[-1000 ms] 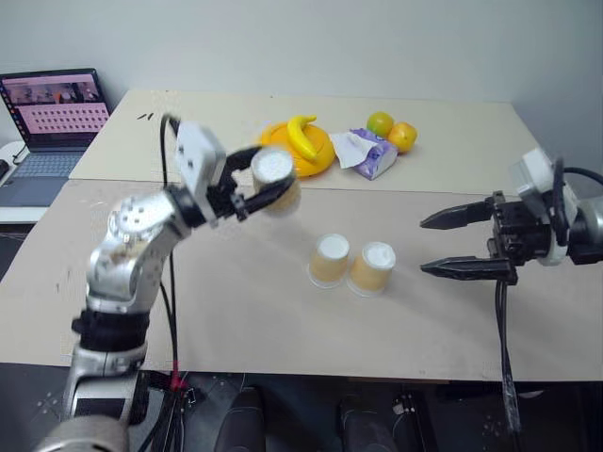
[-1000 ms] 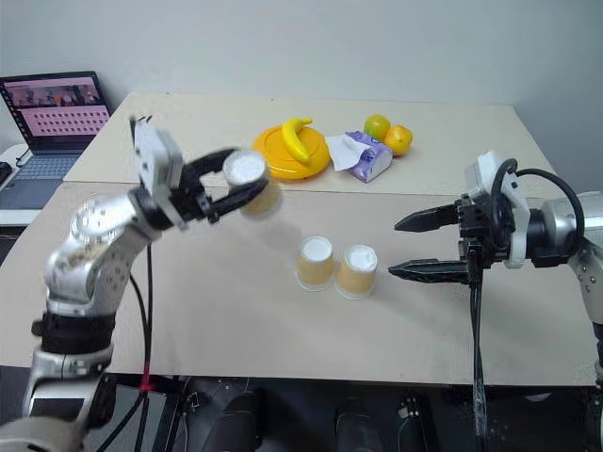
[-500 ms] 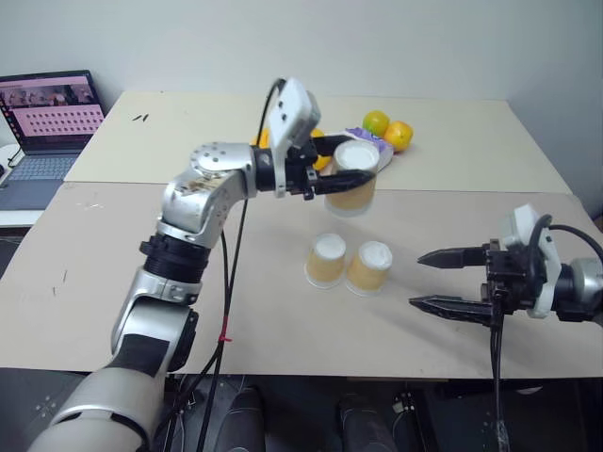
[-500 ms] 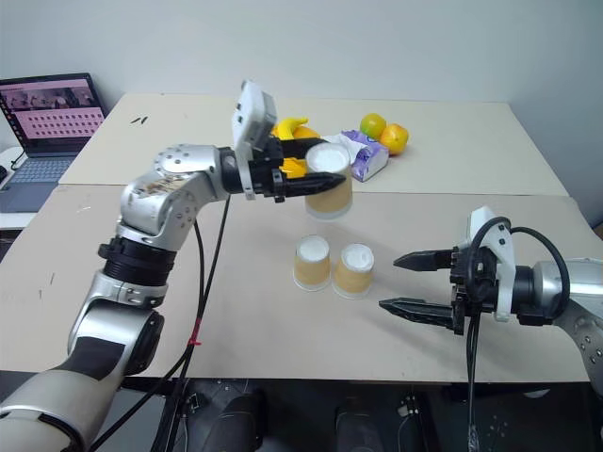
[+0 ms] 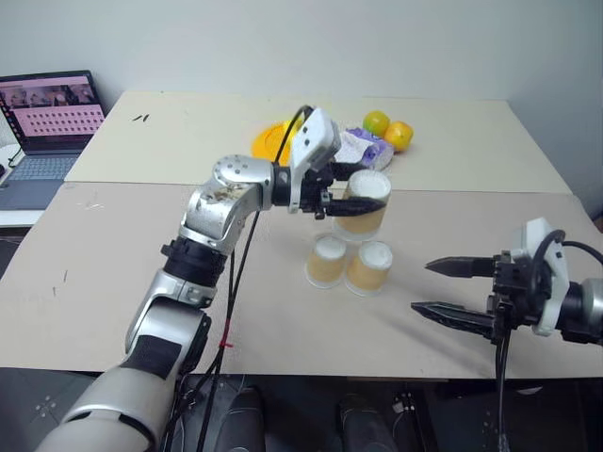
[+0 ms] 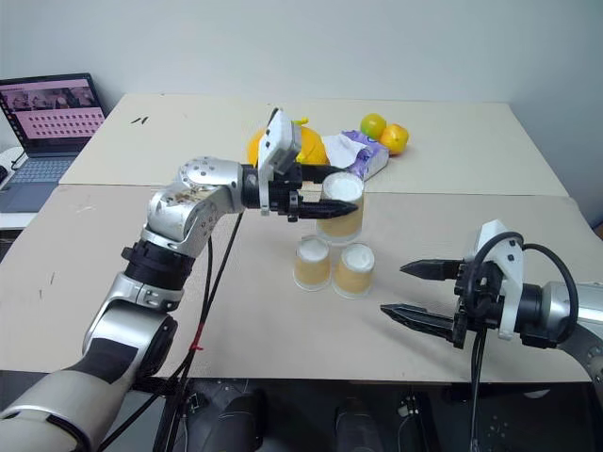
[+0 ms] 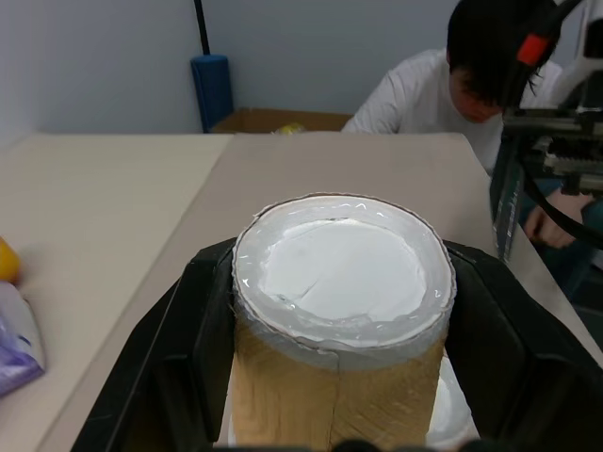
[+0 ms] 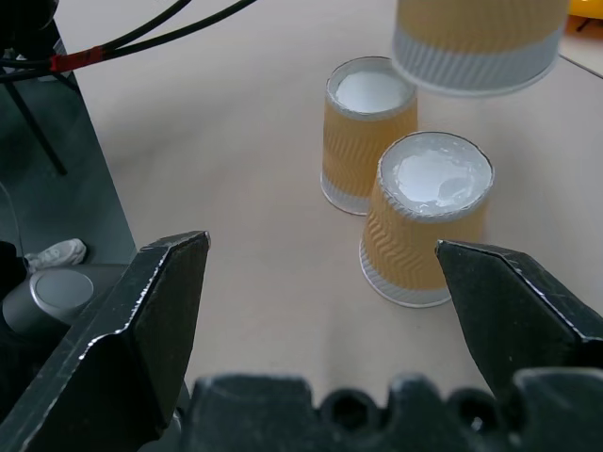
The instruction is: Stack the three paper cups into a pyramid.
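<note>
Two tan ribbed paper cups (image 5: 329,261) (image 5: 369,267) stand upside down, side by side and touching, at the middle of the table. My left gripper (image 5: 350,194) is shut on the third paper cup (image 5: 361,205), also upside down with its white base up. It hangs just above and behind the pair, clear of them. In the left wrist view that cup (image 7: 339,311) sits between the black fingers (image 7: 174,363). To the right of the pair, near the front edge, my right gripper (image 5: 422,287) is open and empty, pointing at them. The standing pair (image 8: 369,132) (image 8: 429,217) lies beyond its spread fingers (image 8: 160,311).
A yellow plate (image 5: 268,141) with a banana, a purple tissue packet (image 5: 367,146) and two round fruits (image 5: 388,130) lie at the back of the table. A laptop (image 5: 52,118) stands at the far left. A person (image 7: 471,75) sits beyond the table's right end.
My left arm has carried its cup to the right and slightly down, from the left of the table to just over the standing pair. My right gripper has sunk and drawn back toward the front edge.
</note>
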Controlling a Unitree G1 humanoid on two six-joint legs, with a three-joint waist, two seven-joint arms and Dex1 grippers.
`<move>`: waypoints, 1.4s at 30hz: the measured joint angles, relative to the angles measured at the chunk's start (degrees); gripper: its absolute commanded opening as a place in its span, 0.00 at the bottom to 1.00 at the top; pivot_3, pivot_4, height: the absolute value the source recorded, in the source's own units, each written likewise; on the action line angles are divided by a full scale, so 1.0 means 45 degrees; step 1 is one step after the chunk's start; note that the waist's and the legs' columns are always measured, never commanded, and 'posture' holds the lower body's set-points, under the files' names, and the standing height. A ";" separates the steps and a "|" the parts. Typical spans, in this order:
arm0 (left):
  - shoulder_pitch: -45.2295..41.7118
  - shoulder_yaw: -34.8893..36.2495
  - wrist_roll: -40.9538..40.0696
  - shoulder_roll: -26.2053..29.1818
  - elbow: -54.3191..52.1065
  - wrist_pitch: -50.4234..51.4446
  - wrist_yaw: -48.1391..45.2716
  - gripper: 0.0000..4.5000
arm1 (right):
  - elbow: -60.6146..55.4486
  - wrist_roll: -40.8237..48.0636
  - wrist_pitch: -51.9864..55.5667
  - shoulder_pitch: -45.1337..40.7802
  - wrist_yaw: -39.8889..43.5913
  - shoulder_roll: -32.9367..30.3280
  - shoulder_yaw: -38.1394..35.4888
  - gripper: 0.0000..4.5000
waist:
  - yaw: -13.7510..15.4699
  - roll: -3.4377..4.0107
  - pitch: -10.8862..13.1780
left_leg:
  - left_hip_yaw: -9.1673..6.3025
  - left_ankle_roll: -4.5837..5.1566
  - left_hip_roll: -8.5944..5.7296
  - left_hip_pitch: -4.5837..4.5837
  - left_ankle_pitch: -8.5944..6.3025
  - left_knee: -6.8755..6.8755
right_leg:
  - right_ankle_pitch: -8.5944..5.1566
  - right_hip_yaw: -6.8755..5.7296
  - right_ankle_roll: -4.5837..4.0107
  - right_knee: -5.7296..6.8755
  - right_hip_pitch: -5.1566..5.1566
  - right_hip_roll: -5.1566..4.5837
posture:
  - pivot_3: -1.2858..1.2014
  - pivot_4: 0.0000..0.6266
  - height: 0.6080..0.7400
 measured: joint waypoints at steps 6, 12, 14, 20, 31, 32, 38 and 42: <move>0.0273 0.0018 -0.0135 0.0254 -0.0826 0.0435 -0.0088 0.68 | 0.0048 -0.0018 -0.0010 -0.0358 -0.0246 0.0000 0.0276 1.00 | 0.0024 0.0000 0.0000 | 0.0000 0.0000 -0.0001 0.0000 0.0000 0.0005 | 0.0000 -0.0002 0.0001 -0.0001 0.0005 -0.0002 | 0.52 0.24 0.94; 0.0679 0.0014 -0.0211 0.0276 -0.1259 0.0744 -0.0023 0.68 | 0.0249 -0.0039 -0.0029 -0.0497 -0.0276 0.0000 0.0527 1.00 | 0.0038 0.0000 0.0000 | -0.0001 0.0000 -0.0001 -0.0002 0.0000 0.0005 | 0.0000 -0.0002 0.0000 -0.0002 0.0004 -0.0002 | 0.52 0.24 0.94; 0.0779 0.0015 -0.0273 0.0266 -0.1505 0.0812 0.0031 0.68 | 0.0254 -0.0044 -0.0039 -0.0497 -0.0271 0.0000 0.0635 1.00 | 0.0039 0.0000 0.0000 | -0.0001 0.0000 -0.0001 -0.0001 0.0000 0.0005 | 0.0000 -0.0002 0.0000 -0.0002 0.0005 -0.0002 | 0.52 0.24 0.94; 0.1223 -0.0008 -0.0367 0.0197 -0.1987 0.1052 0.0132 0.68 | 0.0262 -0.0044 -0.0147 -0.0459 -0.0237 0.0000 0.0632 1.00 | 0.0040 0.0000 0.0000 | -0.0001 0.0000 -0.0001 0.0001 0.0000 0.0010 | 0.0000 -0.0001 0.0000 0.0005 0.0005 -0.0002 | 0.52 0.24 0.94; 0.1244 -0.0074 -0.0293 0.0042 -0.1971 0.0850 0.0080 0.99 | 0.0259 -0.0041 -0.0164 -0.0188 -0.0216 -0.0103 0.0194 1.00 | 0.0042 0.0000 0.0000 | -0.0002 0.0000 -0.0001 0.0002 0.0000 0.0011 | 0.0000 -0.0002 -0.0001 0.0004 0.0006 -0.0001 | 0.52 0.24 0.94; 0.1244 -0.0078 -0.0278 0.0041 -0.1905 0.0736 0.0058 0.99 | 0.0260 -0.0041 -0.0164 -0.0187 -0.0216 -0.0104 0.0193 1.00 | 0.0037 0.0000 0.0000 | -0.0001 0.0000 -0.0001 0.0003 0.0000 0.0010 | 0.0000 -0.0001 -0.0001 0.0005 0.0006 -0.0001 | 0.52 0.24 0.94; 0.1244 -0.0078 -0.0178 0.0043 -0.1817 0.0520 0.0009 0.99 | 0.0333 -0.0046 -0.0190 -0.0213 -0.0196 -0.0185 0.0195 1.00 | 0.0045 0.0000 0.0000 | -0.0001 0.0000 -0.0002 0.0002 0.0000 0.0010 | 0.0000 -0.0001 0.0000 0.0003 0.0006 -0.0002 | 0.52 0.24 0.94; 0.1243 -0.0077 -0.0164 0.0041 -0.1816 0.0466 0.0043 0.99 | 0.0475 -0.0088 -0.0282 -0.0263 -0.0144 -0.0254 0.0198 1.00 | 0.0046 0.0000 0.0000 | -0.0001 0.0000 -0.0002 0.0002 0.0000 0.0011 | 0.0000 -0.0001 0.0000 0.0004 0.0006 -0.0002 | 0.52 0.24 0.94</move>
